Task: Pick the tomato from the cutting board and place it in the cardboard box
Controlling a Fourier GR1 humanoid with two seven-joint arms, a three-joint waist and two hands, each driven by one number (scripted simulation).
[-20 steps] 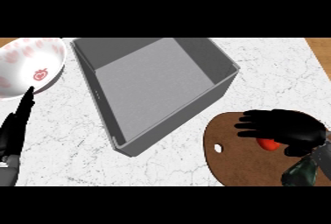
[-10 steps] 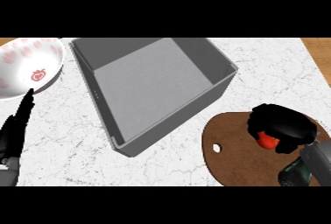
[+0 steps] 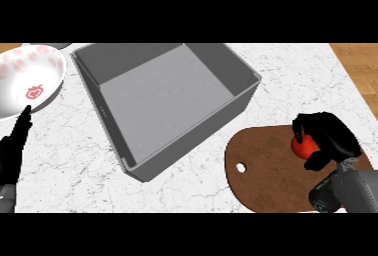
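the grasp step is in hand: the black right hand (image 3: 325,140) curls its fingers round the small round red tomato (image 3: 303,147), low over the brown wooden cutting board (image 3: 266,170) at the right. next it must lift and carry left to the grey open box (image 3: 148,145). the left hand (image 3: 13,150) rests open at the desk's left edge.

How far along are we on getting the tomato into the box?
Done: the right hand is curled round the tomato. In hand: the tomato sits over the cutting board; whether it has lifted off is unclear. Left: carry it to the grey box, which holds nothing, and release. The left hand rests open at the left edge.
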